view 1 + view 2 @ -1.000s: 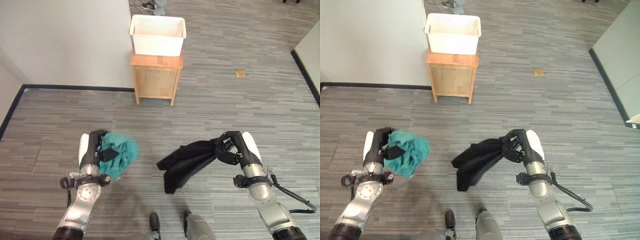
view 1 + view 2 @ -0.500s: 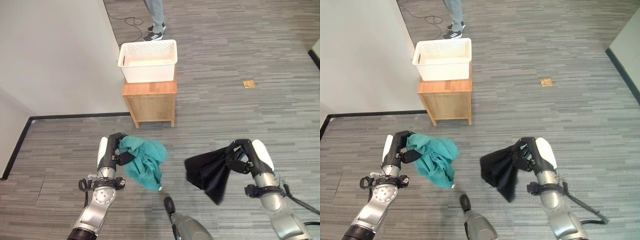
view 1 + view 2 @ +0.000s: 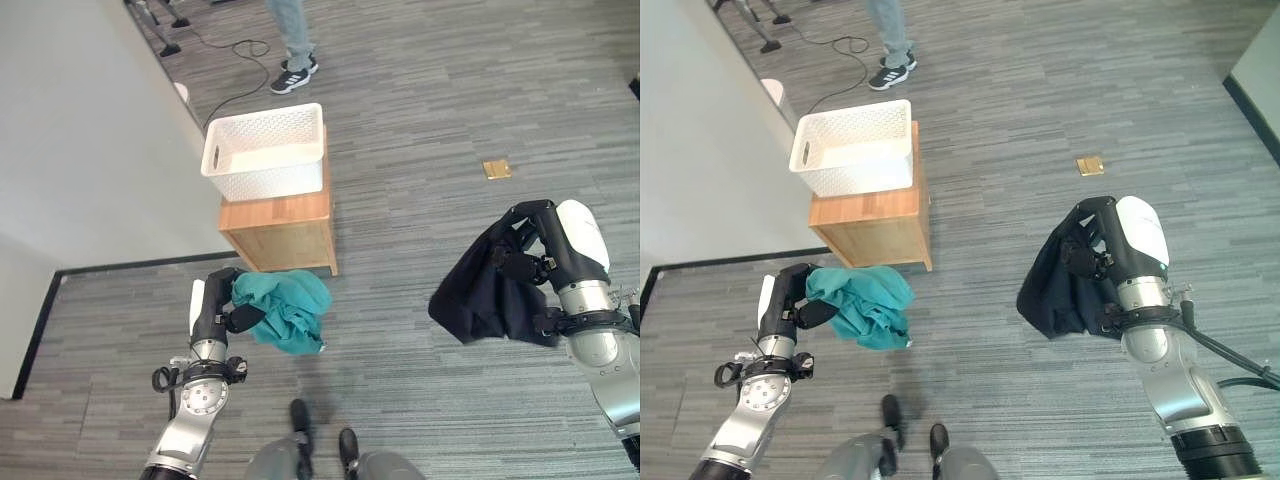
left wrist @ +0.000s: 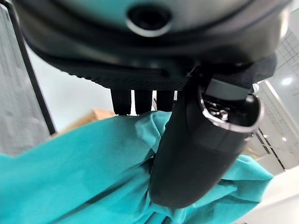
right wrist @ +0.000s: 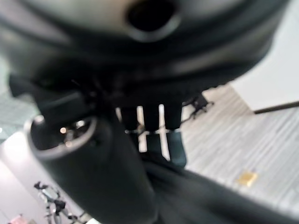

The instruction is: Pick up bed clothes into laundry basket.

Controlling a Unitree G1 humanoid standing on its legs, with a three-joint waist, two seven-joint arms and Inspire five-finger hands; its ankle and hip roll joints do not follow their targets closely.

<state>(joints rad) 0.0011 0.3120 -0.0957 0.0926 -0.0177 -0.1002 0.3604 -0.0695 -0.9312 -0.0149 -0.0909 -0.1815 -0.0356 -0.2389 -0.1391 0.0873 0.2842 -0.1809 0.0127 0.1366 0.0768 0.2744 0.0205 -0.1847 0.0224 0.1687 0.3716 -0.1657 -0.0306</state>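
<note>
Teal cloth [image 3: 288, 308] bunched in the left hand [image 3: 218, 305], fingers and thumb curled right round it, the wrist view showing the thumb pressed across the folds. It hangs in the air above the grey plank floor [image 3: 420, 180], low on the robot's left, just in front of the small wooden stand [image 3: 285, 228]. Over on the right, the right hand [image 3: 535, 250] is raised higher and clamped on a black garment [image 3: 485, 290], which drapes down in a loose bundle below the fingers; its wrist view shows the dark fabric caught between thumb and fingers. So both pieces are up off the floor, well apart from each other, one in each hand. The white basket [image 3: 266, 152] sits on top of the stand, against the pale wall [image 3: 80, 130], open side up, nothing visible inside from here. It's beyond the teal cloth and well to the left of the black one. Farther back, a person's legs [image 3: 290, 35] and dark shoes stand past the basket, with a black cord [image 3: 235, 55] looping across the floor beside them. A small tan square [image 3: 497, 169] lies on the floor off to the right, beyond the black garment.
</note>
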